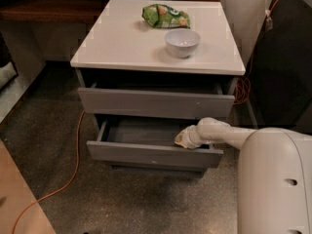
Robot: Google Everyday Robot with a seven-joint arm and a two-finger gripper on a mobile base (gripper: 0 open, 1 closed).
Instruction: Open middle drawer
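The middle drawer [146, 153] stood pulled out, the gripper [183, 139] tucked just inside its front edge, right side, its grip impossible to read.

Warm, rather dim light falls from above and is brightest on the white cabinet top [122, 43], where the bowl [182, 42] throws a soft shadow to its left and the green bag [165, 15] carries small glints. Deep shadow fills the gap under the top and the back of the middle drawer [151, 154]. The gripper [184, 139], just inside the drawer's right front, shows pale against that dark, and the upper corners sink into gloom
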